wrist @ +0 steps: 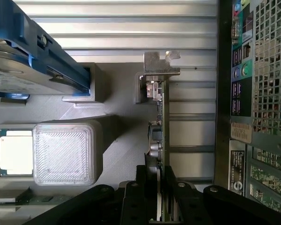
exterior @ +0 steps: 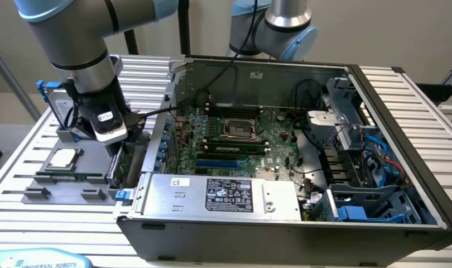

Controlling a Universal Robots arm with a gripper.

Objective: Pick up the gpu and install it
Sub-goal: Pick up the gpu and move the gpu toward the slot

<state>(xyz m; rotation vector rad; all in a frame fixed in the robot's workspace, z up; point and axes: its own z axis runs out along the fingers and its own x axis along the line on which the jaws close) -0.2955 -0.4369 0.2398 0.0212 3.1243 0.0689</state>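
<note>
A Universal Robots arm (exterior: 77,50) reaches down at the exterior view's left, its hand (exterior: 120,146) lowered onto the gpu (exterior: 121,167). The card stands on its long edge at a grey parts tray (exterior: 32,192) on the slatted metal table (exterior: 412,106), just beside the outer wall of an open computer case (exterior: 285,234) and outside it.

From the wrist view, the hand (wrist: 159,192) is pinching the gpu (wrist: 160,117): its black fingers (wrist: 172,187) press against both faces of the thin card. The card appears edge-on, green board along one side, with its silver bracket (wrist: 160,65) at the end away from the hand. Whether its lower edge rests in the tray's slot cannot be told.

Sharing the tray are a small square silver CPU chip (exterior: 65,158) (wrist: 13,152), lying flat next to a pale ribbed block (wrist: 63,152), and a hard drive in a blue frame (exterior: 56,103) (wrist: 33,56), standing at the tray's far end.

Inside the case the motherboard (exterior: 234,134) lies exposed, a silver power supply (exterior: 219,195) along the near wall and blue drive bays (exterior: 360,212) toward the exterior view's right. The case's rear panel (wrist: 257,93), with ports and a perforated grille, runs alongside the gpu in the wrist view. A second arm's joint (exterior: 285,28) rises behind the case
</note>
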